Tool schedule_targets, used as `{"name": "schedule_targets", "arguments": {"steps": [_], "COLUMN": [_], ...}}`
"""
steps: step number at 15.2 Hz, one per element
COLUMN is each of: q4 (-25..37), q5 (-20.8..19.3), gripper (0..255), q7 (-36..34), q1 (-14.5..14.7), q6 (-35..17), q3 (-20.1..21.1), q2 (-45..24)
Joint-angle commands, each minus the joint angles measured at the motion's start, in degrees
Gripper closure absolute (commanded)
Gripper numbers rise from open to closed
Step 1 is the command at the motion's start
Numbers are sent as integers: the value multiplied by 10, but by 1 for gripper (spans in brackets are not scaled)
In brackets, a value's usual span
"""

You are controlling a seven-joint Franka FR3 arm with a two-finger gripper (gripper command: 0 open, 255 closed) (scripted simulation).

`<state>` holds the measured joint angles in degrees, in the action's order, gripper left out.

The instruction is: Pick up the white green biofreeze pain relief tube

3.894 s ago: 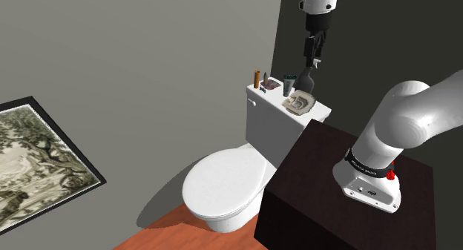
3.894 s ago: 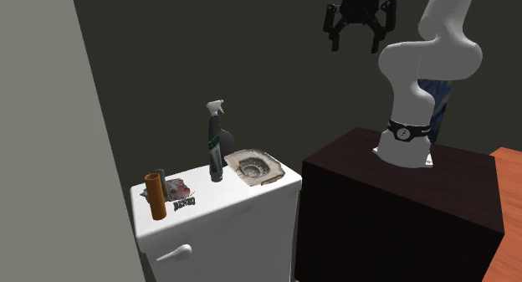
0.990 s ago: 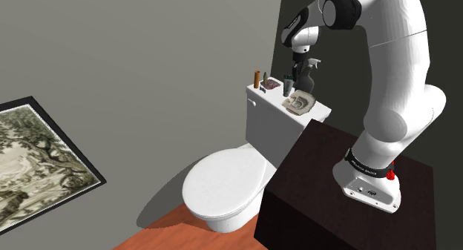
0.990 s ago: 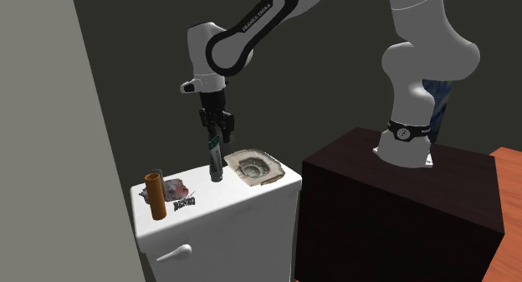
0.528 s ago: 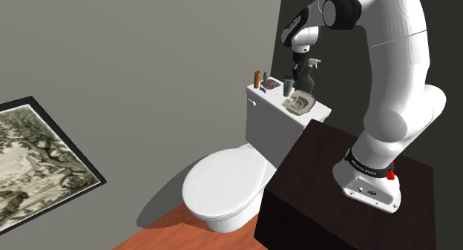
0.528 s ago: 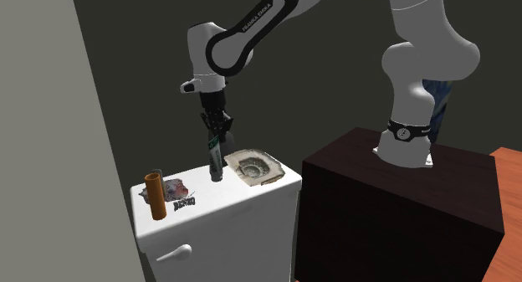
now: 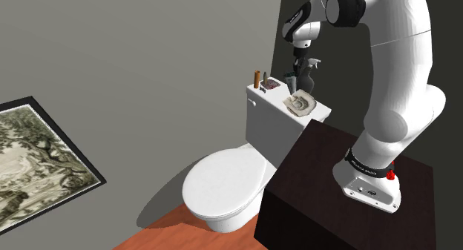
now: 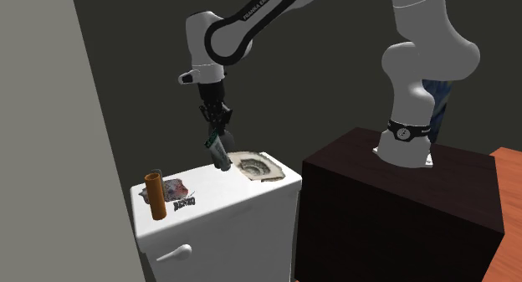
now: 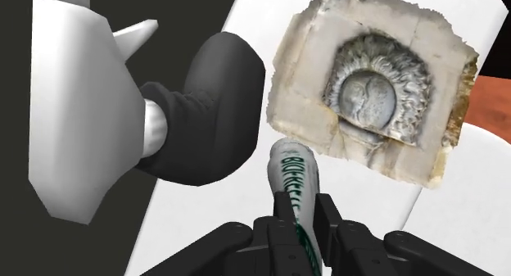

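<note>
- The gripper (image 9: pixel 299 215) is clamped on the white-and-green tube (image 9: pixel 293 172), one finger on each side.
- The tube hangs tilted over the white toilet tank lid (image 8: pixel 243 201).
- A black spray bottle (image 9: pixel 214 110) and a carved stone slab (image 9: pixel 377 82) flank it.

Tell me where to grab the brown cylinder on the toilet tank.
Grip the brown cylinder across its upper half, coming straight down from above. It stands upright and narrow on the tank lid, and its top is free.
</note>
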<state>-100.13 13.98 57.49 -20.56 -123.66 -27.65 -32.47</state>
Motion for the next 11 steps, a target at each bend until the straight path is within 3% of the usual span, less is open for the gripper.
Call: {"name": "schedule_targets", "arguments": {"steps": [1, 11], "q4": [-1, 15], "q5": [-5, -23], "gripper": [255, 255], "q7": [-2, -11], "q1": [3, 10], "q6": [9, 56], "q3": [-4, -15], "q2": [11, 44]}}
